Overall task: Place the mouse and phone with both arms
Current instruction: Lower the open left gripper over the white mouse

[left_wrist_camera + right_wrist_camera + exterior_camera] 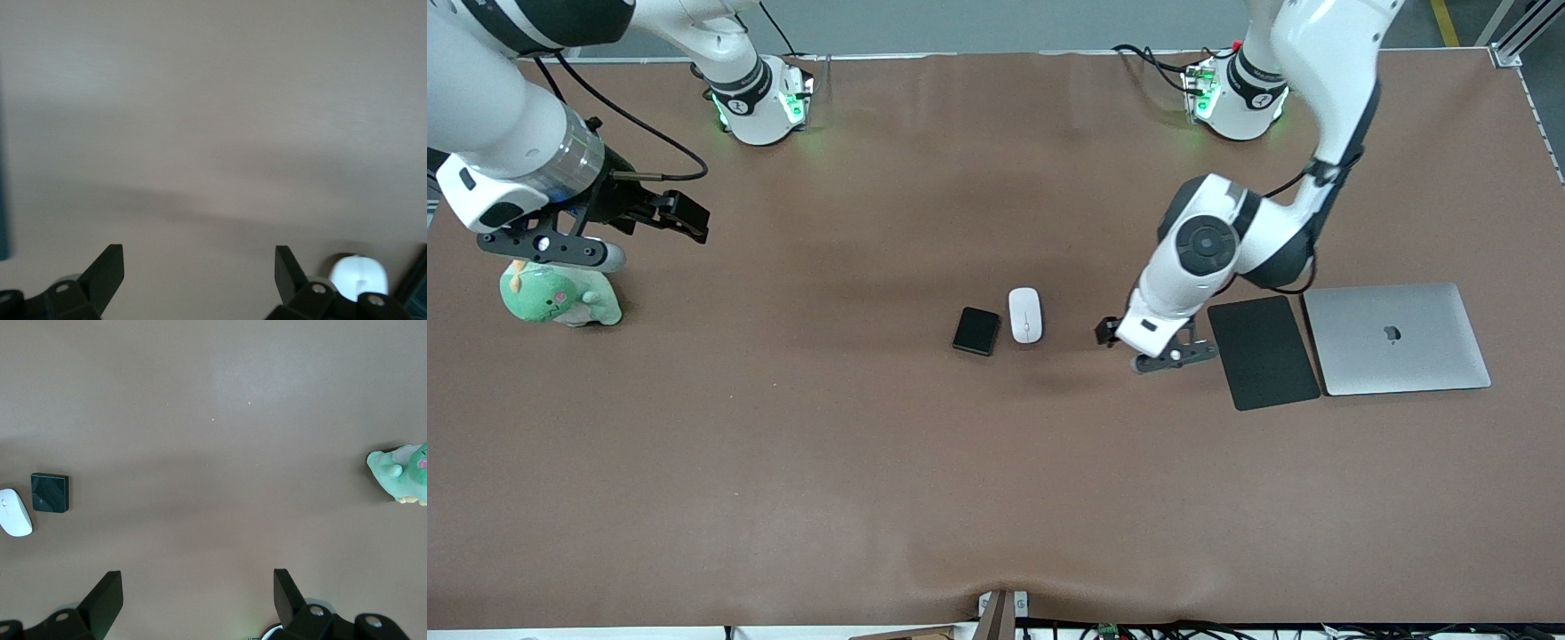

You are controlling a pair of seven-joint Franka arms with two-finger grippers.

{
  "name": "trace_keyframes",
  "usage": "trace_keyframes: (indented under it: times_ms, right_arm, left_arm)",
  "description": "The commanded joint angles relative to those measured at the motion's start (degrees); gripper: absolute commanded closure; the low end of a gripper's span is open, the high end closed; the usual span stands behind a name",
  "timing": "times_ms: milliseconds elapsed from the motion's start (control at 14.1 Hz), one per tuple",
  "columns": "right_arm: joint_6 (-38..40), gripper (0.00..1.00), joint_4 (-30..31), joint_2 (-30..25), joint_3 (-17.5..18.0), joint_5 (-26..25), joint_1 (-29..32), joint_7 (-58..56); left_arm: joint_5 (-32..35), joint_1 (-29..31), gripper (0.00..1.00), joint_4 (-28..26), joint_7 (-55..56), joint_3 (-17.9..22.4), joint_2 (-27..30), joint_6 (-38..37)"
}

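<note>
mouse (pixel 1025 315) and phone (pixel 975 331) lie side by side at the middle of your bench (pixel 783 462), just apart, the phone toward the right arm's end. going down in size, you have the brown bench itself, then the two white arms, then a closed silver laptop (pixel 1396 339) at the left arm's end with a flat black pad (pixel 1263 352) just beside it. next comes a green plush toy (pixel 560 298) at the right arm's end. your left pincer (pixel 1110 333) hangs low over bare bench between the mouse and the pad, fingers (pixel 107 270) spread wide, holding nothing. your right pincer (pixel 685 213) hovers above the bench near the plush toy, fingers (pixel 107 593) likewise wide apart and empty.
</note>
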State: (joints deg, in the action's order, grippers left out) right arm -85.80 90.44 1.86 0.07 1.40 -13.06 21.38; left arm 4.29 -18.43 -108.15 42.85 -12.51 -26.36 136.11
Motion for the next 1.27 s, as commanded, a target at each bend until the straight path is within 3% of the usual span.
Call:
trace_keyframes:
  times_ms: [0,283,1202]
  right_arm:
    - [-0.9,0.00,1.3,-0.6,-0.3,0.4,-0.9,1.1]
    - [-0.7,0.00,1.4,-0.6,-0.3,0.4,-0.2,1.0]
    - [-0.8,0.00,2.9,-0.8,-0.5,0.4,0.0,1.0]
  left_arm:
    - [1.2,-3.1,0.00,6.6,1.5,0.2,-5.2,1.4]
    - [1.5,-7.7,0.00,13.6,2.9,0.4,-11.5,1.4]
    - [3.1,-15.2,0.00,16.6,10.0,1.5,-16.6,1.4]
